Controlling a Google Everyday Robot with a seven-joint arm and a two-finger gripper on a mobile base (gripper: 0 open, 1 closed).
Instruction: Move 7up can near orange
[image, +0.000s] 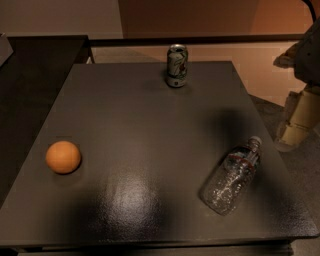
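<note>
The 7up can (177, 65) stands upright at the far edge of the dark table (150, 125), near the middle. The orange (63, 157) rests on the table's left side, toward the front, far from the can. My gripper (292, 127) hangs off the table's right edge, well to the right of the can and holding nothing that I can see.
A clear crinkled plastic bottle (233, 175) with a white cap lies on its side at the front right of the table. A second dark surface (35, 75) adjoins the table at the left. Beyond the far edge is floor and wall.
</note>
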